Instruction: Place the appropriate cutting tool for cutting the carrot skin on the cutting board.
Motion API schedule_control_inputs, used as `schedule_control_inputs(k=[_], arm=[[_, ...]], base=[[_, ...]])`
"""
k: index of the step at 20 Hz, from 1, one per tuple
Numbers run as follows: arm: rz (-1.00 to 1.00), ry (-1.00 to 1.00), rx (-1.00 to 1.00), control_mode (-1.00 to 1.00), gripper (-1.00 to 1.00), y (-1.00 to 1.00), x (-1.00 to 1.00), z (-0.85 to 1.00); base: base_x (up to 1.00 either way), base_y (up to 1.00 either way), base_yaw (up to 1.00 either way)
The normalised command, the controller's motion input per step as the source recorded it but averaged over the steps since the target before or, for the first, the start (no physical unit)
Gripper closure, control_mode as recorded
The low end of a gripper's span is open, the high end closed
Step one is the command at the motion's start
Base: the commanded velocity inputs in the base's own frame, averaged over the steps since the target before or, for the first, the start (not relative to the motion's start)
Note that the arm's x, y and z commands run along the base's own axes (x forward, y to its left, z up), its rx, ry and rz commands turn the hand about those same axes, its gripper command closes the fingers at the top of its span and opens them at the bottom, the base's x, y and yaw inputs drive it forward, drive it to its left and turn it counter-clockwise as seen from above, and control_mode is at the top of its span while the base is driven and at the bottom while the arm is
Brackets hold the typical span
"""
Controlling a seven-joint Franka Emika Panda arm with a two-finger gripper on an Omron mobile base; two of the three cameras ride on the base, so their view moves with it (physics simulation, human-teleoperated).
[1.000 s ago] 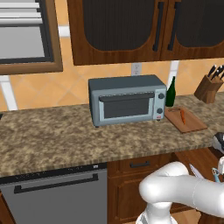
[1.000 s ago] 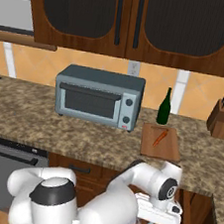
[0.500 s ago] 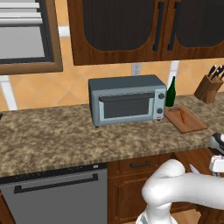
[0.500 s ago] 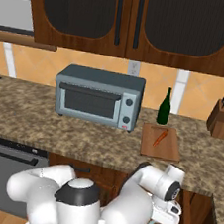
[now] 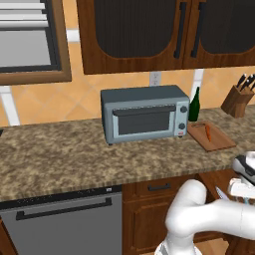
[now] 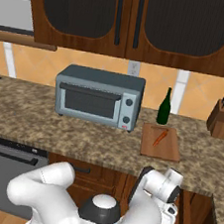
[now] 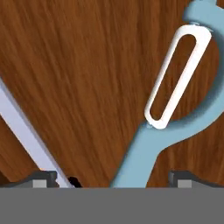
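The pincer [image 7: 111, 181] hangs low, below the tabletop's front edge and in front of it, over a brown wooden surface that carries the peeler [image 7: 168, 109] and a knife [image 7: 26, 135]. In the hand view the peeler's light-blue handle runs up between the two fingertips [image 7: 43, 178], which stand spread well apart with nothing between them; the silvery head lies further out, toward the top right. The knife's blade slants along the left, its near end just beside the left tip.

The step in hand looks like the grasp of the peeler. To do it well, the pincer should come straight down with the handle centred between the tips, and close on the handle rather than the curved yoke or the metal head, which would likely twist out. The left tip should stay off the knife so the blade is not pinched with it or nudged.

The board [image 6: 161, 143] sits on the tabletop right of the toaster oven [image 6: 98, 96], near the back, with the carrot [image 6: 160, 137] lying on it. The peeler would go on the bare wood beside the carrot.
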Motion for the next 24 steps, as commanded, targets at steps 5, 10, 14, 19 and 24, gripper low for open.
schedule_control_inputs(k=[5,10,14,19,24], arm=[[-0.05,0.00,0.00,-1.00,-1.00,-0.01,0.05,-0.44],[-0.03,0.00,0.00,-1.00,1.00,0.06,-0.12,-0.46],[-0.02,0.01,0.00,-1.00,1.00,0.01,-0.03,-0.20],[-0.01,-0.01,0.00,-1.00,1.00,0.00,-0.47,0.57],[-0.01,-0.02,0.00,-1.00,1.00,0.00,-0.82,1.00]], base=[[0.00,0.00,0.00],[0.00,0.00,0.00],[0.00,0.00,0.00],[0.00,0.00,0.00],[0.00,0.00,0.00]])
